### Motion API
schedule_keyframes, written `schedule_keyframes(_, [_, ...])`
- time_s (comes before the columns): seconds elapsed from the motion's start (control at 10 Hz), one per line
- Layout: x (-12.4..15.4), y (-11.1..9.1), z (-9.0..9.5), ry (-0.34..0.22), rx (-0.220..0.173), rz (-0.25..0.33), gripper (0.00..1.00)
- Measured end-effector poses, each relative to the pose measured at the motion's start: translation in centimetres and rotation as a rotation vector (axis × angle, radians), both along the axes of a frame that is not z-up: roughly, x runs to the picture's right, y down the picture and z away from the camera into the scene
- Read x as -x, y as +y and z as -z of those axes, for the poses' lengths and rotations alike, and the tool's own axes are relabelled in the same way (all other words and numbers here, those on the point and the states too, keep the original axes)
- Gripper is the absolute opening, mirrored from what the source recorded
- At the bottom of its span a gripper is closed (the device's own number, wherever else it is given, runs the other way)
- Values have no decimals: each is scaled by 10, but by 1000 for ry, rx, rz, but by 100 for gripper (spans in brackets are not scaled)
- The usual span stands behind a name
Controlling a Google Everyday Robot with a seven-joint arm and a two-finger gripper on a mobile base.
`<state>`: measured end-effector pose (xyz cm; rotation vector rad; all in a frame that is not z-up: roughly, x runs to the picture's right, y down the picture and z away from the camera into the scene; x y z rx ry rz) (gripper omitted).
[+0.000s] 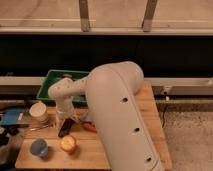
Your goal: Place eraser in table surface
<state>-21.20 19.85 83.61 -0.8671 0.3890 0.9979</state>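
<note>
A thick, smooth white robot arm (125, 115) fills the near right of the view. It bends left across a light tan wooden tabletop (85, 150) with plank grain.

Near the front edge stand a small round blue cup (39, 148) and, just beside it, a round yellow-orange apple (68, 144).

Just behind the apple, the white gripper (63, 119) points down at the wood. Directly under its tip is the small black oblong eraser (64, 129), tilted, with its lower end at or very near the tabletop. Whether the gripper is pinching the eraser or spread around it cannot be told.

To do this step well, the gripper likely needs to be firmly closed on the eraser before any lift. The gripper should then lift straight up so the block does not tip. The free patch is small. The apple is close and would probably roll if nudged. A thin red-orange object (89, 127) lies just to the right.

Further back on the left sits a cream round cup (38, 112). At the far left edge of view is a blue-grey flat block (11, 119). Behind these, a green plastic tray (46, 90) sits at the rear of the tabletop.

To the right of the tabletop is speckled grey floor (190, 135). Beyond it, a pale ledge (190, 82) runs along a dark wall panel (150, 55).
</note>
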Motion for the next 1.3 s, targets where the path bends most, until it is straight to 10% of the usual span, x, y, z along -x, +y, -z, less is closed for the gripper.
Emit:
schedule_keyframes(0.4, [-2, -5, 4, 2, -27, -1, 0])
schedule_keyframes(1.3, [-34, -88, 37, 47, -204, -35, 0])
